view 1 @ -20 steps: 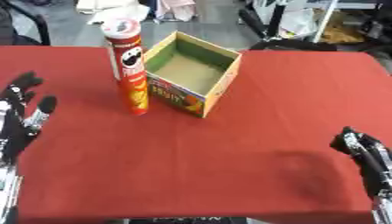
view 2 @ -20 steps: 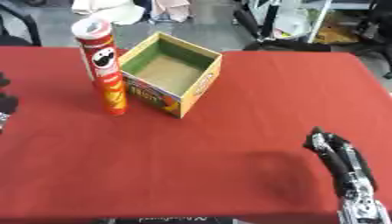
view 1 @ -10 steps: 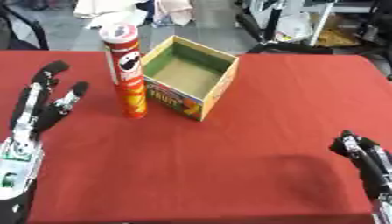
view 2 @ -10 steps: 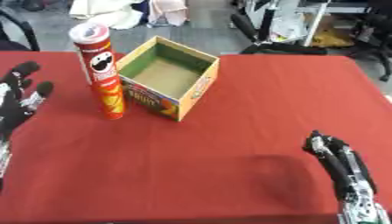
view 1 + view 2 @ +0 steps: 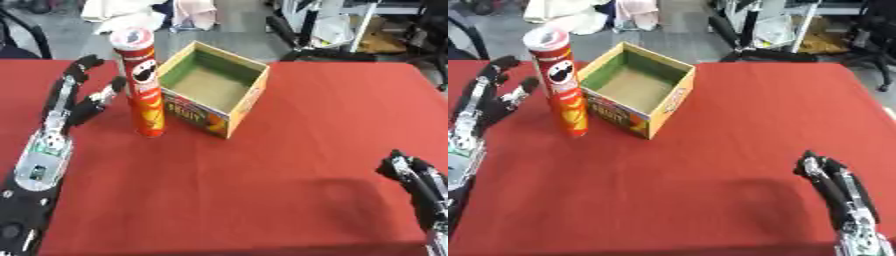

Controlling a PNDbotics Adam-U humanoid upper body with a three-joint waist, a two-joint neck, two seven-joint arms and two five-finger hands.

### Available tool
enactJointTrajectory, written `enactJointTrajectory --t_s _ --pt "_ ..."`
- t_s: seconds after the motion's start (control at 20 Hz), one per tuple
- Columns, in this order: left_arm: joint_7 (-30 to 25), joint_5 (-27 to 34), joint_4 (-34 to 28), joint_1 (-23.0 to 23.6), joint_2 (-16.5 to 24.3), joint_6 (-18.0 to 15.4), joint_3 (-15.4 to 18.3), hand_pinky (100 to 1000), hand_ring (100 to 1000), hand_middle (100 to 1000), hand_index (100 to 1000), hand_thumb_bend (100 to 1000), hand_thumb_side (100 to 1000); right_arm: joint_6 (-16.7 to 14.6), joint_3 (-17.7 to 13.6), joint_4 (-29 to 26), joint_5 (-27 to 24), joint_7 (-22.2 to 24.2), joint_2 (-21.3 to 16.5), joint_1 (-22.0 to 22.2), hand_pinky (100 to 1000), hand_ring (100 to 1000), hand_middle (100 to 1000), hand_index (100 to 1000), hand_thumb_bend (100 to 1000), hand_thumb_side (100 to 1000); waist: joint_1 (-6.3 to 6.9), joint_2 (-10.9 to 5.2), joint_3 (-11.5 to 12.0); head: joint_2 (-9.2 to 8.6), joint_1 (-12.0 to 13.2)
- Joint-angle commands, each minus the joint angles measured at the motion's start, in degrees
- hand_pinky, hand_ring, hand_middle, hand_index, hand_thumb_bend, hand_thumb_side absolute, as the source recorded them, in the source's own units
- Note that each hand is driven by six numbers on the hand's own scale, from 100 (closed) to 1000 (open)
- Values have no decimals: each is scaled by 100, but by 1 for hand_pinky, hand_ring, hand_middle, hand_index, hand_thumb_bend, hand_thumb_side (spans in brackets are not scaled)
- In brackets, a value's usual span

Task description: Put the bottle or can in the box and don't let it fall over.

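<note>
While the tall red can [image 5: 143, 85] stands upright on the red bench [image 5: 289, 165] just left of the open cardboard box [image 5: 213, 88], I have my left robot hand [image 5: 77, 100] beside it, fingers spread straight and holding nothing. It looks just clear of the can, though I cannot be sure. My right robot hand [image 5: 837, 185] hovers half-closed near the lower right corner, also empty.

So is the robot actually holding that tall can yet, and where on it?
No, nothing is held. The left hand is open beside the can, not touching it. The right hand hovers half-closed near the lower right corner.
</note>
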Motion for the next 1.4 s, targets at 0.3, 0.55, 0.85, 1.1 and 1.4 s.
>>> enactJointTrajectory --t_s 0.3,0.55,0.85,1.1,1.4 --pt "125 -270 279 -356 162 -51 -142 1000 1000 916 861 697 662 -7 10 -75 -5 30 -123 -8 804 632 531 559 100 562 15 -101 -48 60 111" --pt "60 -425 273 -308 167 13 -144 1000 1000 920 870 690 674 -19 19 -80 -6 40 -121 -19 804 632 531 559 100 554 -10 -118 -152 58 126" --pt "-17 -563 316 -259 161 99 -137 1000 1000 921 876 665 684 -15 -5 -53 -6 17 -104 2 804 632 531 559 100 558 -29 -128 -104 40 194" --pt "-52 -703 405 -276 191 151 -144 1000 1000 922 892 653 690 -15 -2 -55 -6 23 -99 -5 804 632 531 559 100 558 -24 -130 -101 71 191" --pt "-173 -920 663 -407 208 107 -230 1000 1000 921 896 681 688 -14 10 -46 -14 38 -99 -8 804 633 532 561 100 559 -32 -131 -115 94 233"
